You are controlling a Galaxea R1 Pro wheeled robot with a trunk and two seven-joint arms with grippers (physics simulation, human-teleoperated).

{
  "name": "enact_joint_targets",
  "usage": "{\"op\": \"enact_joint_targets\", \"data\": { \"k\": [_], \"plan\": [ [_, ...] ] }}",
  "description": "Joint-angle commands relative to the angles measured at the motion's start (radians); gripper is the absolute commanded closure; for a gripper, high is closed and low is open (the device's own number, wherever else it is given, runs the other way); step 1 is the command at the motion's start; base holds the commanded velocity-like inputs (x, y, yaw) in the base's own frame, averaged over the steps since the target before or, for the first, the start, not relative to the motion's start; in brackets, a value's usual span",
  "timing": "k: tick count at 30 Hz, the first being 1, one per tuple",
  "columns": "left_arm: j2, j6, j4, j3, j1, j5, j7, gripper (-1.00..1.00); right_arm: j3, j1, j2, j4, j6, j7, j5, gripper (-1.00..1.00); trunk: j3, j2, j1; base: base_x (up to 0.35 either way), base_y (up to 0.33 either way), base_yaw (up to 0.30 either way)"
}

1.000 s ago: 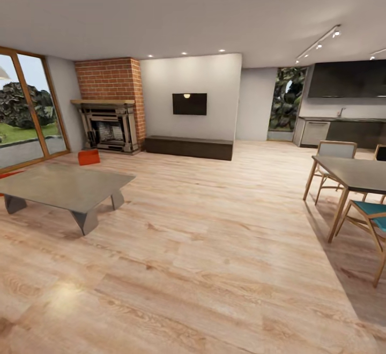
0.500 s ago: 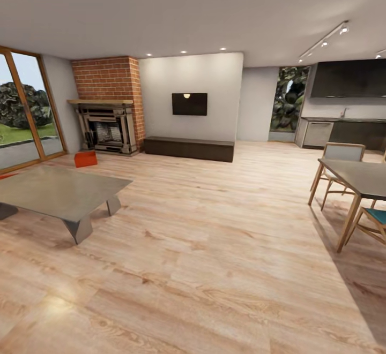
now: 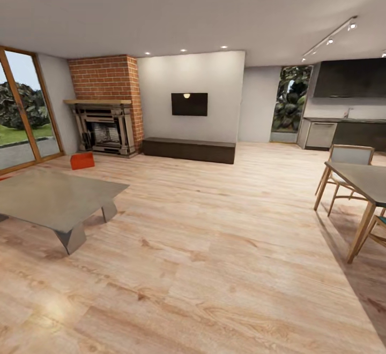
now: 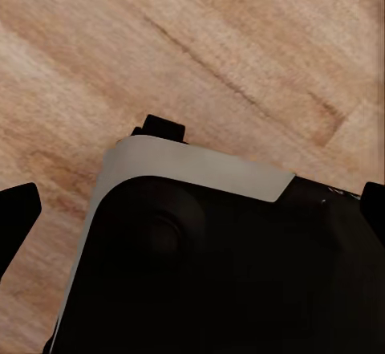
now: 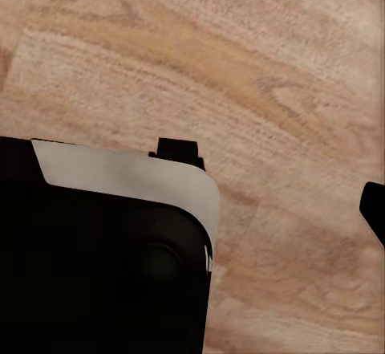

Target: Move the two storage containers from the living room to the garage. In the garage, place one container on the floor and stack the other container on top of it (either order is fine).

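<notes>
Step in hand, as judged: driving across the living room's light wood plank floor (image 3: 214, 247) toward the first bin. Best done by steering left of straight ahead, skirting the low grey angular-legged worktop (image 3: 53, 196) on its far side rather than clipping a corner, and halting squarely in front of the bin with room to lower both arms.

One orange-red rectangular plastic storage container (image 3: 82, 160) sits on the planks just in front of the dark ornate fireplace (image 3: 105, 132) in its red brick chimney, near the wood-framed glass doors (image 3: 21, 113) and beyond the worktop. Too far off to tell what, if anything, lies inside. Second container not made out with any certainty.

Left end effector (image 4: 192, 209) released, dark fingertips (image 4: 16, 217) spread well apart over bare planks, grasping nothing. Right end effector (image 5: 192, 209): one fingertip (image 5: 374, 209) seen, the other lost against the dark robot body, but the seen one stands far out, so plainly released.

Worth minding while turning: the grey dining table (image 3: 362, 180) and wooden chairs on the right.
</notes>
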Motion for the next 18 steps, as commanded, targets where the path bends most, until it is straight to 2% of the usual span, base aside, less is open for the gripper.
{"op": "enact_joint_targets", "data": {
  "k": [1,18],
  "plan": [
    [0.000,-0.001,-0.001,0.000,0.000,0.004,0.001,-1.00,0.009,-0.001,0.000,0.003,-0.006,-0.001,-0.010,-1.00,-0.001,0.000,0.001,0.323,0.000,0.000],
    [0.001,0.001,-0.002,0.000,0.000,0.005,0.001,-1.00,0.009,-0.001,0.000,0.003,-0.006,-0.001,-0.010,-1.00,-0.001,0.000,0.001,0.323,0.000,0.000]
  ]
}}
